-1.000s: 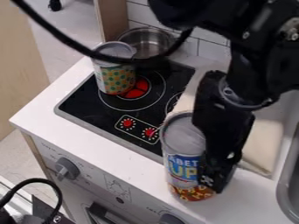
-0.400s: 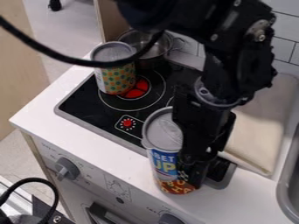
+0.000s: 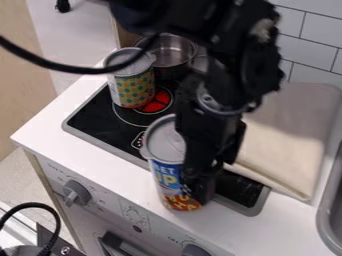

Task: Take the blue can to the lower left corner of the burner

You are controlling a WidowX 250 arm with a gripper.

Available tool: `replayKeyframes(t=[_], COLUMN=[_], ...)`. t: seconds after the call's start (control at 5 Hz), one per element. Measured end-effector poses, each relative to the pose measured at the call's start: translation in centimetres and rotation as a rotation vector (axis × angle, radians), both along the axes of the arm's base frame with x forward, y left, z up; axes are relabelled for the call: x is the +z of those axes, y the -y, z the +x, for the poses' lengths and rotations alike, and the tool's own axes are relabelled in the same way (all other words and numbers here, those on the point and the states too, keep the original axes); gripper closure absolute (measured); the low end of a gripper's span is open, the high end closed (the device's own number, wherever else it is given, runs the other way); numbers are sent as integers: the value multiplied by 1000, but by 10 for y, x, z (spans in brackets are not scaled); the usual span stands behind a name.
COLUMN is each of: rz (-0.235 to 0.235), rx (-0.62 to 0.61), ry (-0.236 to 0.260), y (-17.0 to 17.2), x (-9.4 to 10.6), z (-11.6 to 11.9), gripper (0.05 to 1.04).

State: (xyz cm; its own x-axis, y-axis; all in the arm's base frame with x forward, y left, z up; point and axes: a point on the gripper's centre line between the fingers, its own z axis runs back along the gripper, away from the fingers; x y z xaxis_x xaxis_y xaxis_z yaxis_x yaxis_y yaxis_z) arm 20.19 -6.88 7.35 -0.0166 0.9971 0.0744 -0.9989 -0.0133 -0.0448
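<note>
The tall can with a blue label (image 3: 167, 175) and a grey top is in my view's lower middle, near upright, with its top leaning a little to the left. Its label runs from blue, with big pale letters, down to orange-red with yellow letters. I see it at the front edge of the black glass cooktop (image 3: 98, 123), its lower part in front of the white counter (image 3: 50, 116); I can't tell whether its base touches down.

My black two-finger gripper (image 3: 198, 190) is pressed up to the can's right side and has it in its grasp. The black arm (image 3: 230, 65) hangs down over the cooktop from the top edge of the view and hides part of the cooktop's right side.

Farther back and to the left, a shorter can with green dots on a yellow-orange label (image 3: 133, 91) stands upright on the burner with the red centre (image 3: 158, 102). Just behind it is a shiny metal pot (image 3: 172, 50), and a black cable (image 3: 47, 63) crosses in front of the dotted can's top.

Right of the cooktop I have a flat beige cloth (image 3: 287, 145), with a grey metal sink (image 3: 325, 215) at the right edge. White wall tiles (image 3: 308, 52) rise behind. A round grey knob (image 3: 77, 192) sits on the white front panel (image 3: 110, 202).
</note>
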Motion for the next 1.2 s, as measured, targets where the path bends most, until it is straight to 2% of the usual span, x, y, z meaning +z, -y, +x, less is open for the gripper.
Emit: replayKeyframes(t=[0.2,0.6,0.8,1.0,1.2], rz=[-7,14,24,20,19], rx=[0,-19,-36,-69,-51], ry=[24,18,40,35,58], y=[-14,-36,-44,-55,-72], x=[4,0,1,1,5], z=[-2,-2,-2,0,-1], gripper=[84,84,84,84,84])
